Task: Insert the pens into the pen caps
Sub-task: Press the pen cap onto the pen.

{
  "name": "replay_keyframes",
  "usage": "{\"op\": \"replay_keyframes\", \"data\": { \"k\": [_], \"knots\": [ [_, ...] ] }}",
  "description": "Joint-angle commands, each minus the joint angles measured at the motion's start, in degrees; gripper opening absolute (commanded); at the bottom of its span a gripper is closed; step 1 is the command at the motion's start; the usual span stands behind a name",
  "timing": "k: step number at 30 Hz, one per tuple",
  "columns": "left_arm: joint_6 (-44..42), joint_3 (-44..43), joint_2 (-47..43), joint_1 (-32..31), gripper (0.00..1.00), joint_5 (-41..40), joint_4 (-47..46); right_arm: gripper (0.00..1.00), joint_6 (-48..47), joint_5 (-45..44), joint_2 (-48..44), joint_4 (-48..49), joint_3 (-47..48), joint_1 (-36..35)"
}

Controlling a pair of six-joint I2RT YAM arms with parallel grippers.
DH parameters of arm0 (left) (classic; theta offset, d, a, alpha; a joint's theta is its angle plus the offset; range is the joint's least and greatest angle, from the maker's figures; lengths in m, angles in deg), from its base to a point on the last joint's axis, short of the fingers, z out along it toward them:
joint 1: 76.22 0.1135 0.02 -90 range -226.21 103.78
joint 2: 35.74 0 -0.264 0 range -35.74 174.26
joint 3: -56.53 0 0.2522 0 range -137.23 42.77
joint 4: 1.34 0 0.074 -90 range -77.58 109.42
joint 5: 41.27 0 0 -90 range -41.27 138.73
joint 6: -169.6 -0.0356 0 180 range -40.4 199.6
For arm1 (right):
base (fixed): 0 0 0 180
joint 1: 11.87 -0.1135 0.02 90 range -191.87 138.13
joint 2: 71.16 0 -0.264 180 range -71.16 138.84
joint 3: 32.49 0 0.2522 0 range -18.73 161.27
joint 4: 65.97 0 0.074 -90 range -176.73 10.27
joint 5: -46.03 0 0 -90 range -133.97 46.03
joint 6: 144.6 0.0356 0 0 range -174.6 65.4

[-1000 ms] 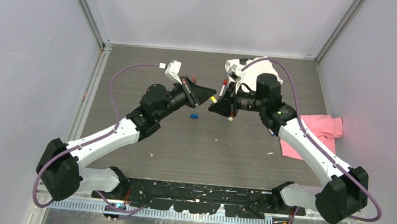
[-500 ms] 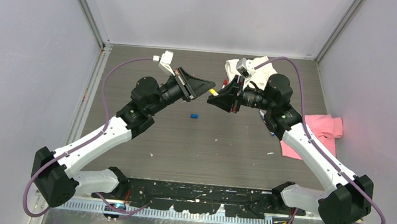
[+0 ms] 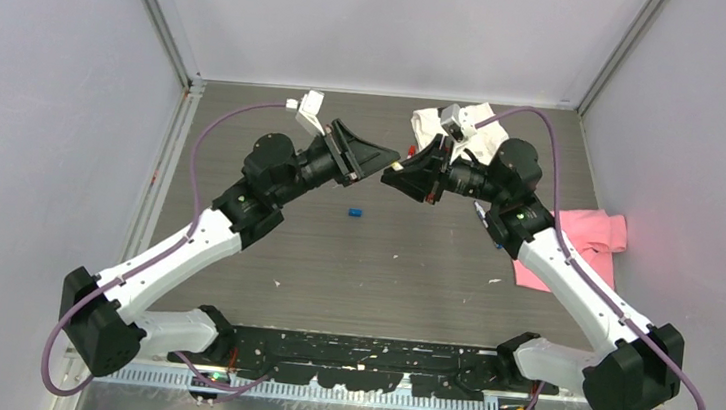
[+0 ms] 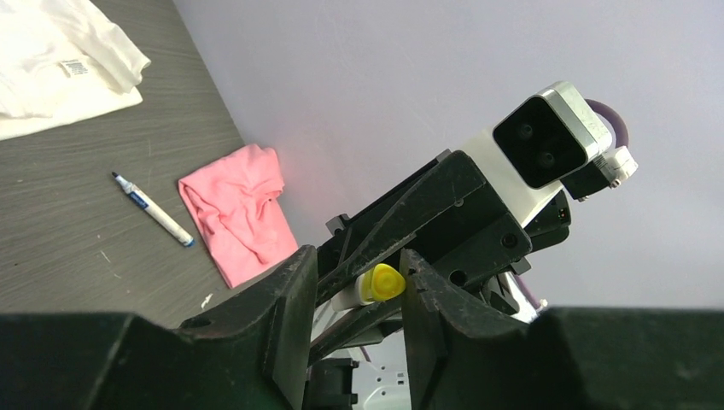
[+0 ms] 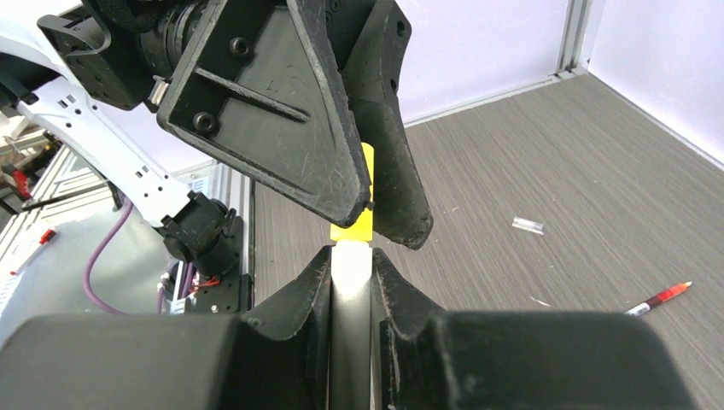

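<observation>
My right pincer [image 5: 350,258] is pressed tight on the white barrel of a pen [image 5: 351,278], held in the air over the table [image 3: 413,270]. The yellow cap [image 4: 382,282] on its tip sits between the fingers of my left pincer [image 4: 359,260] — those stand parted, a gap beside the cap. Both pieces look light, stiff and smooth, so I judge a slide along the barrel likelier than any damage — best to grip the barrel square, close behind the cap, and the cap across its sides.

matt woodgrain table [image 3: 384,257], scuffed blk plastic fingers [image 5: 273,111], soft pink cloth [image 4: 235,213]
</observation>
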Motion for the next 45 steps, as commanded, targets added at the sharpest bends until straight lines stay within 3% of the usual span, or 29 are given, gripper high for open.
{"op": "replay_keyframes", "data": {
  "k": [1, 12, 18, 25, 37, 45],
  "knots": [
    [-1.36, -2.49, 1.04, 0.43, 0.42, 1.36, 5.01, 0.01, 0.67, -0.83, -3.49, 8.54, 1.15, 0.30],
    [-5.32, -7.23, 1.71, 0.43, 0.46, 5.27, 11.47, 0.01, 0.05, -1.99, -3.55, 7.75, 0.81, 0.25],
    [-5.65, -8.59, 2.70, 0.35, 0.43, 7.10, 12.62, 0.01, -1.32, -2.17, -3.35, 5.94, 1.28, 0.25],
    [-5.59, -10.07, 4.44, -0.30, 0.32, 7.97, 13.27, 0.01, -3.35, -2.51, -3.09, 3.79, 1.77, -0.25],
    [-10.63, -13.15, 5.91, -1.96, 0.30, 6.48, 20.95, 0.01, -5.91, -3.51, -2.63, 0.87, 2.66, -0.78],
    [-13.25, -12.44, 5.49, -2.64, 0.33, 5.84, 20.48, 0.01, -6.44, -4.16, -2.39, -0.58, 3.12, -0.97]
  ]
}}
